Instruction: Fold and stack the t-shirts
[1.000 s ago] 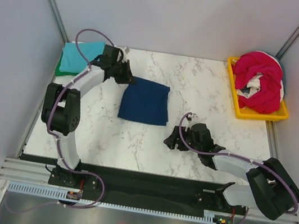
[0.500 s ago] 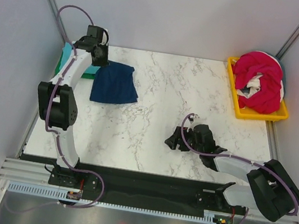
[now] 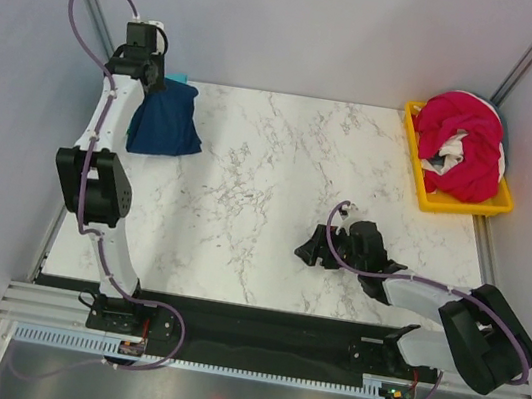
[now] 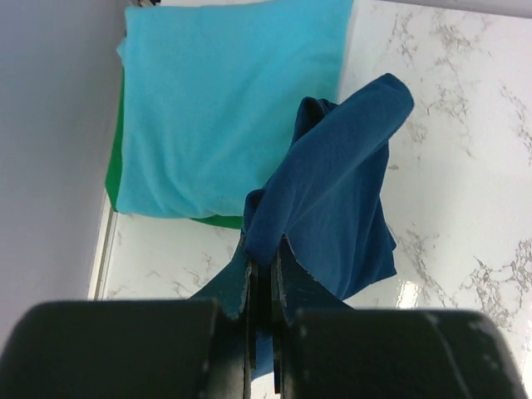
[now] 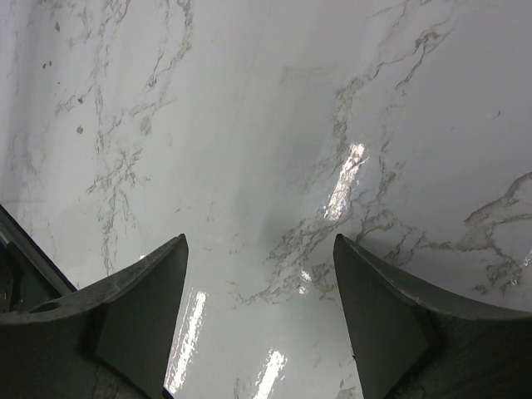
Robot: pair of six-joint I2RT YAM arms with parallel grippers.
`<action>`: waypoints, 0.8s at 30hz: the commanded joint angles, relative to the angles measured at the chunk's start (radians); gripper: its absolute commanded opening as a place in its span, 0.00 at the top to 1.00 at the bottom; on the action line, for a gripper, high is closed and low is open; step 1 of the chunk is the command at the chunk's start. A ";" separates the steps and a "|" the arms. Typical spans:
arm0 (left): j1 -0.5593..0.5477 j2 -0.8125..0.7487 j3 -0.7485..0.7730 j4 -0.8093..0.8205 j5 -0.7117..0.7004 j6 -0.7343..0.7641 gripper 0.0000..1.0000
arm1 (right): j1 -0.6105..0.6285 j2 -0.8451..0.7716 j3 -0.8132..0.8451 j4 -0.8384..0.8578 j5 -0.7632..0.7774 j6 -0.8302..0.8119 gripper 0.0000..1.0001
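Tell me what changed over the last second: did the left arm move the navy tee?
Yes. The left gripper, shut on the navy t-shirt, lifted it off the middle of the table and swung it to the far left corner. It now hangs by the teal t-shirt, which lies on the green one. Unchanged: the right gripper, open and empty, and the shirts heaped in the yellow tray.

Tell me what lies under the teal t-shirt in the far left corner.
A green t-shirt: only a thin strip shows past two edges of the teal t-shirt. The rest is covered; anything beneath cannot be seen.
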 commanded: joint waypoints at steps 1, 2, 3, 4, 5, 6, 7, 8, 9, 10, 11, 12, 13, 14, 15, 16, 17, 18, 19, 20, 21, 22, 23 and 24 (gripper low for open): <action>0.010 -0.002 0.070 0.094 -0.009 0.077 0.98 | -0.007 0.004 -0.014 0.024 -0.025 -0.003 0.21; 0.013 0.001 0.079 0.099 0.001 0.089 0.98 | -0.009 0.004 -0.014 0.025 -0.026 -0.001 0.21; 0.013 0.002 0.084 0.105 0.018 0.095 0.98 | -0.010 0.007 -0.014 0.025 -0.029 -0.001 0.21; 0.011 0.008 0.088 0.116 0.026 0.100 0.98 | -0.010 0.005 -0.014 0.025 -0.031 0.000 0.21; 0.011 0.011 0.093 0.122 0.027 0.114 0.98 | -0.012 0.007 -0.014 0.027 -0.032 0.000 0.21; 0.011 0.013 0.095 0.131 0.031 0.120 0.98 | -0.012 0.005 -0.014 0.027 -0.035 0.002 0.21; 0.011 0.014 0.096 0.145 0.028 0.126 0.98 | -0.013 0.004 -0.015 0.028 -0.035 0.002 0.21; 0.010 0.021 0.102 0.154 0.026 0.141 0.98 | -0.013 0.005 -0.015 0.028 -0.037 0.000 0.21; 0.013 0.024 0.107 0.160 0.021 0.147 0.98 | -0.015 0.002 -0.017 0.030 -0.037 0.002 0.21; 0.011 0.027 0.113 0.162 0.021 0.153 0.98 | -0.016 0.002 -0.017 0.031 -0.040 0.002 0.21; 0.011 0.033 0.131 0.167 0.020 0.164 0.98 | -0.016 0.002 -0.018 0.033 -0.040 0.002 0.21; 0.011 0.037 0.137 0.168 0.021 0.169 0.98 | -0.018 0.004 -0.020 0.033 -0.041 0.005 0.21; 0.013 0.041 0.142 0.170 0.021 0.172 0.98 | -0.018 0.004 -0.020 0.036 -0.044 0.003 0.21; 0.013 0.042 0.153 0.176 0.021 0.180 0.98 | -0.019 0.004 -0.018 0.036 -0.044 0.003 0.21; 0.013 0.047 0.156 0.179 0.018 0.184 0.98 | -0.019 0.005 -0.020 0.037 -0.046 0.003 0.21; 0.013 0.047 0.159 0.180 0.017 0.187 0.98 | -0.021 0.008 -0.018 0.039 -0.048 0.005 0.21; 0.013 0.048 0.167 0.182 0.015 0.190 0.98 | -0.019 0.008 -0.018 0.039 -0.052 0.005 0.21; 0.014 0.045 0.170 0.180 0.015 0.192 0.98 | -0.021 0.011 -0.018 0.041 -0.052 0.003 0.21; 0.013 0.042 0.171 0.182 0.015 0.193 0.98 | -0.021 0.011 -0.017 0.042 -0.054 0.003 0.21; 0.013 0.041 0.171 0.183 0.015 0.196 0.98 | -0.021 0.013 -0.017 0.042 -0.055 0.005 0.21; 0.013 0.036 0.170 0.183 0.011 0.200 0.98 | -0.021 0.016 -0.015 0.042 -0.057 0.005 0.21; 0.014 0.033 0.170 0.185 0.009 0.206 0.98 | -0.021 0.017 -0.015 0.044 -0.057 0.005 0.21; 0.014 0.031 0.170 0.185 0.009 0.206 0.98 | -0.021 0.017 -0.017 0.045 -0.058 0.003 0.21; 0.017 0.025 0.168 0.185 0.009 0.206 0.98 | -0.021 0.017 -0.015 0.045 -0.058 0.005 0.21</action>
